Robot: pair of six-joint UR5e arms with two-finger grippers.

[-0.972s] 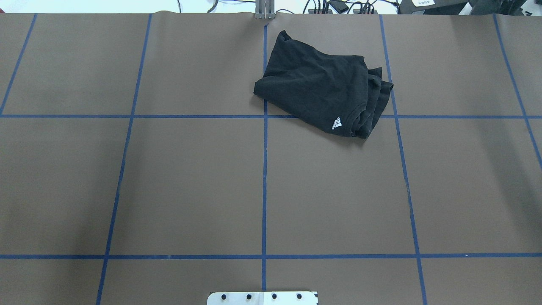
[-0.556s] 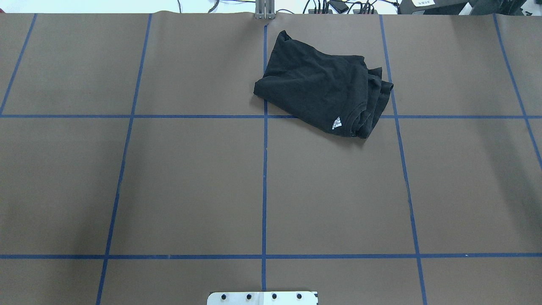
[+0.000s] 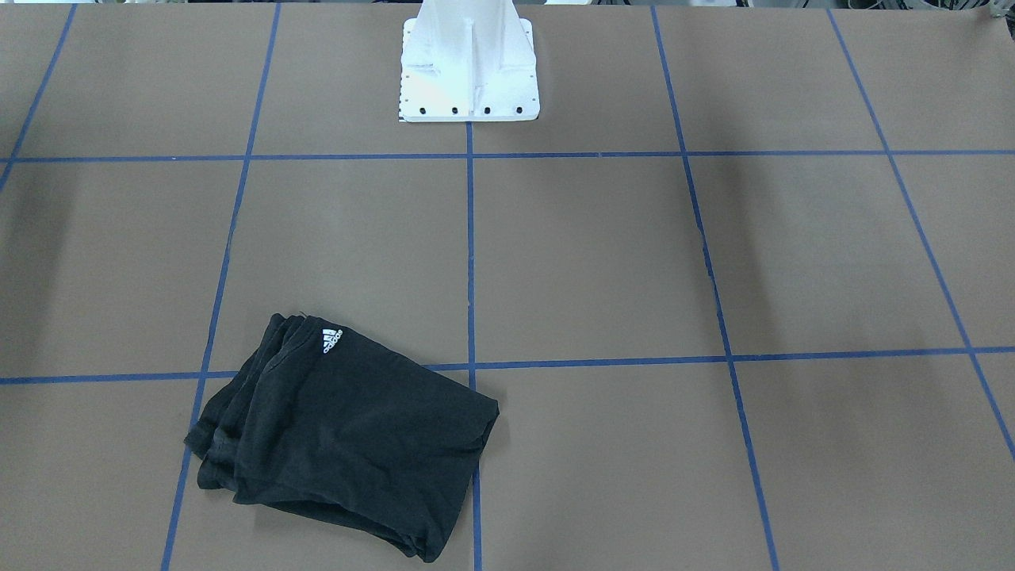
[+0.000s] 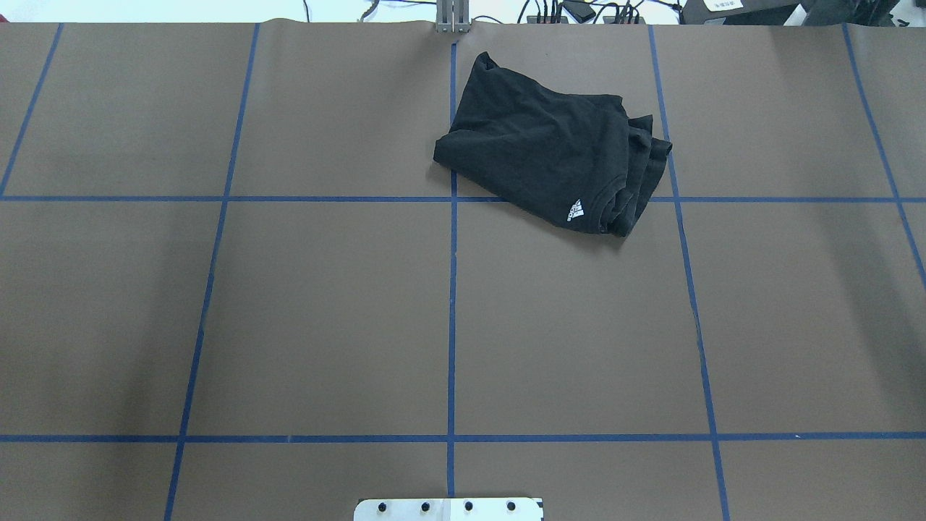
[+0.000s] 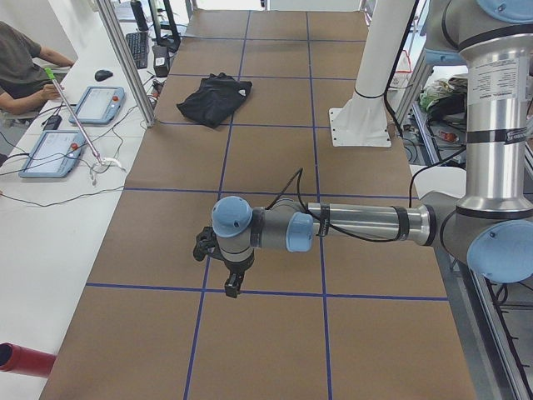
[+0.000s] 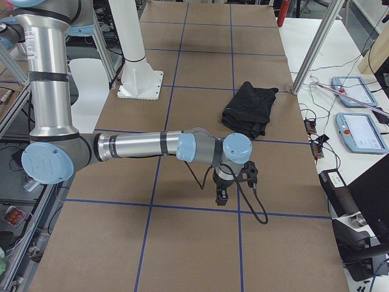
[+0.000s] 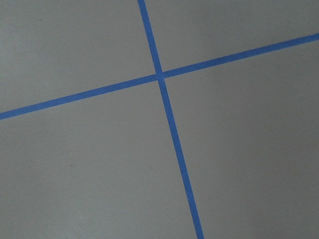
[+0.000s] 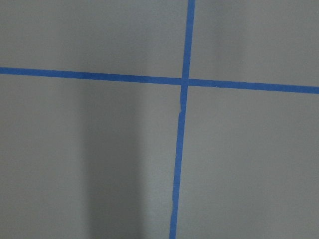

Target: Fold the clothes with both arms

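Note:
The clothes (image 4: 550, 155) are one black T-shirt lying folded in a loose bundle at the far side of the table, right of centre, with a small white logo on top. The same clothes (image 3: 349, 436) show at the lower left of the front-facing view, and small in the side views (image 5: 215, 96) (image 6: 249, 108). My left gripper (image 5: 231, 287) hangs well above the brown paper, far from the shirt. My right gripper (image 6: 221, 198) also hangs well above the table, a short way from the shirt. Whether either is open or shut I cannot tell. Both wrist views show only paper and blue tape.
The white pedestal base (image 3: 469, 63) stands at the robot's edge of the table. Blue tape lines grid the brown table cover (image 4: 325, 311). A side bench holds teach pendants (image 5: 96, 104) (image 6: 358, 131) and cables, with a seated person (image 5: 21, 62) beside it. A metal post (image 5: 125, 58) stands by the far edge.

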